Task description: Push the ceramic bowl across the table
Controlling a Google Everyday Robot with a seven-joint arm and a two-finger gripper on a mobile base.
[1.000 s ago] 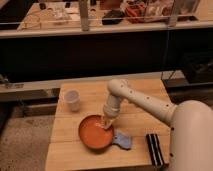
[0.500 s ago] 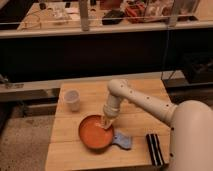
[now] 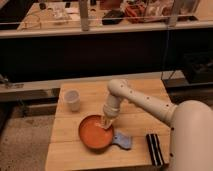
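The orange-red ceramic bowl (image 3: 95, 133) sits on the light wooden table (image 3: 95, 95), near its front edge and left of centre. My gripper (image 3: 106, 121) reaches down from the white arm and sits at the bowl's upper right rim, touching or just inside it. The arm comes in from the lower right.
A small white cup (image 3: 73, 99) stands at the table's left side, behind the bowl. A flat light-blue object (image 3: 121, 141) lies just right of the bowl. A black-and-white striped object (image 3: 154, 148) lies near the front right edge. A pale railing runs behind the table.
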